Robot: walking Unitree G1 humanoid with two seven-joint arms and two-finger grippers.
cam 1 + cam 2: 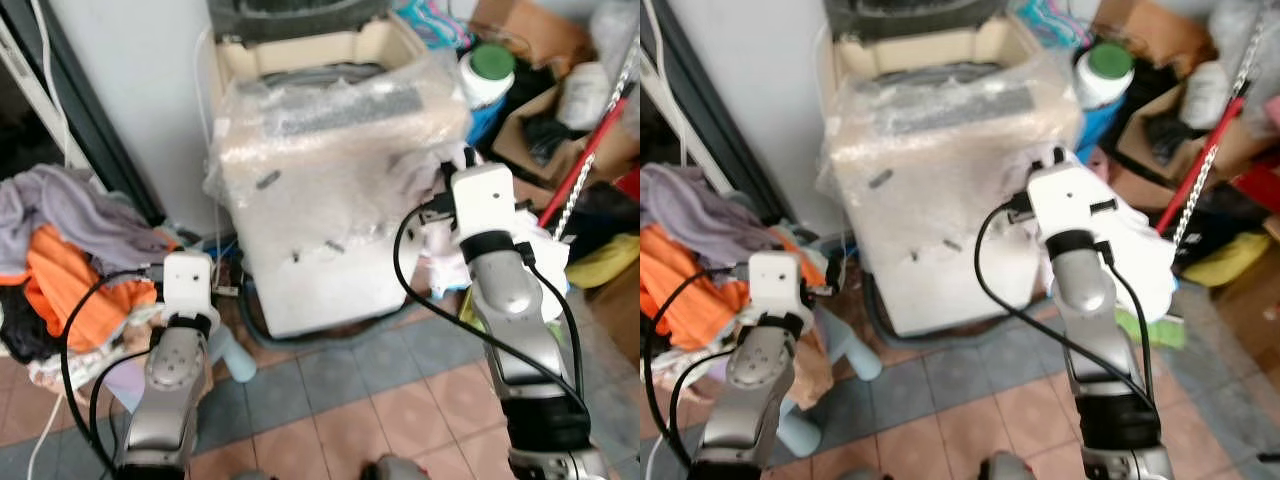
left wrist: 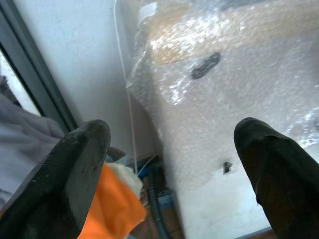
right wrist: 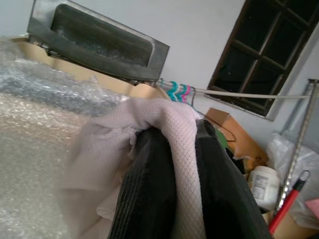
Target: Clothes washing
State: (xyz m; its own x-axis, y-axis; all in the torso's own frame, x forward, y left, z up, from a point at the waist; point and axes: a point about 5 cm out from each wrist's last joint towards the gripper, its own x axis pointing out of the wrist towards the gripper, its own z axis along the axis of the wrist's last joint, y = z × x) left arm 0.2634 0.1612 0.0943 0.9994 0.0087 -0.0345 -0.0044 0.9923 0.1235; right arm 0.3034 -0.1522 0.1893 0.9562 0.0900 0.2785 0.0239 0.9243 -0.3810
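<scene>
Pale waffle-knit cloth (image 3: 172, 129) pinched tight between right gripper (image 3: 184, 164) fingers, raised beside bubble-wrapped cream washing machine (image 1: 330, 180). Left gripper (image 2: 174, 164) spread wide, empty, near orange-and-grey laundry heap (image 1: 70, 255). Risk: trailing fabric could snag on loose wrap and slip free.

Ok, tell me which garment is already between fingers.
The pale pinkish-white cloth, pinched by the right gripper beside the washing machine; the orange garment lies untouched in the pile.
</scene>
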